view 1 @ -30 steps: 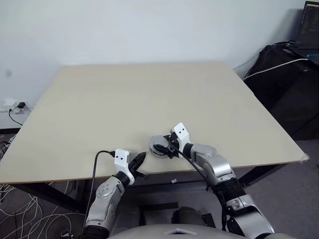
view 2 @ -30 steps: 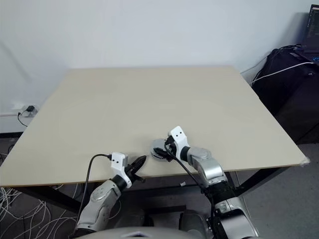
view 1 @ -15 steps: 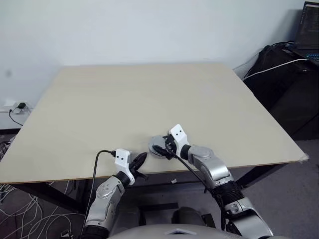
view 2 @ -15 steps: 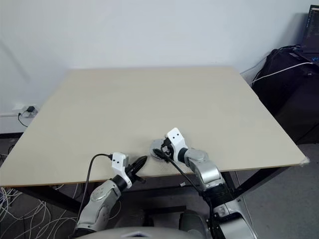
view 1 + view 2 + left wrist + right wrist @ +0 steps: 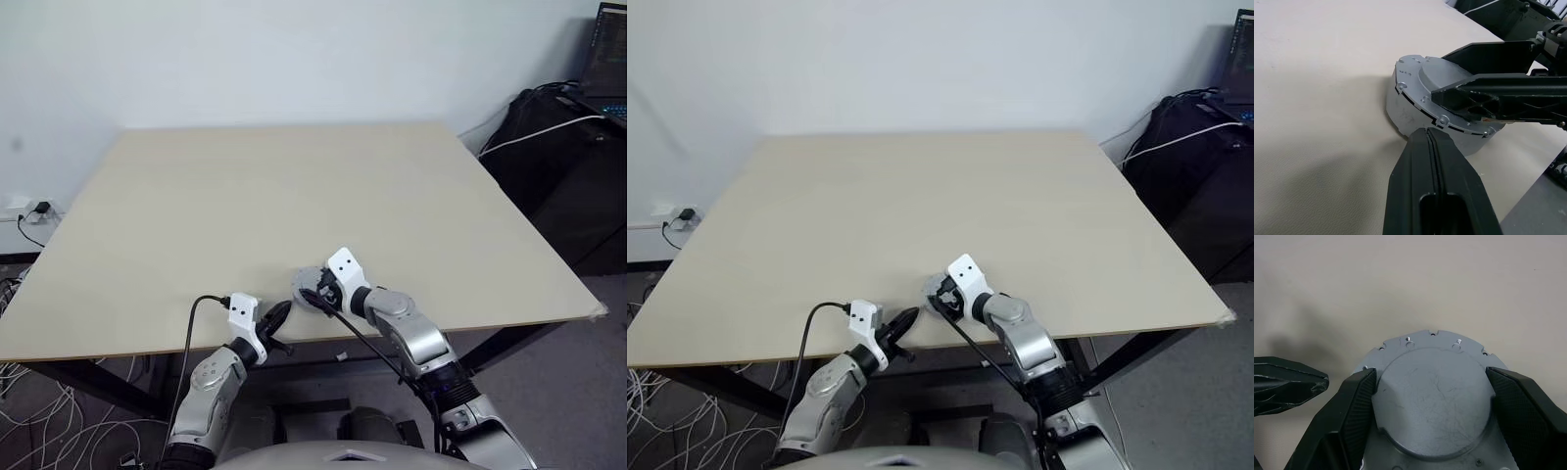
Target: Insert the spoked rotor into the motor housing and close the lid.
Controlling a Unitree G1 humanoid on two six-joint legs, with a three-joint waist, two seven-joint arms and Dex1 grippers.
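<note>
1. I am standing at a pale wooden table (image 5: 294, 196). Near its front edge sits the round silver-grey motor assembly with the lid (image 5: 1432, 396) on top.
2. From my head views, the lid (image 5: 310, 287) is a small grey disc mostly hidden behind my right gripper (image 5: 315, 292). The rotor and copper windings cannot be seen under the lid.
3. My right wrist view shows far more: the lid's raised round centre, scratched and dull, and a notched flange with small screw holes. My right gripper's two black fingers (image 5: 1354, 406) stand wide, one on each side of the raised centre and against it.
4. My left gripper (image 5: 275, 315) is pressed fully shut and holds nothing. It sits at the table's front edge, just beside the assembly.
5. My left wrist view shows the assembly's side wall (image 5: 1400, 110), resting flat on the table, with my shut left fingertips (image 5: 1432, 142) right at its base. My right gripper's fingers (image 5: 1498, 95) lie across the top of the lid.
6. In the head views, a dark bag (image 5: 558, 166) with a white cable stands to the right, beyond the table.
</note>
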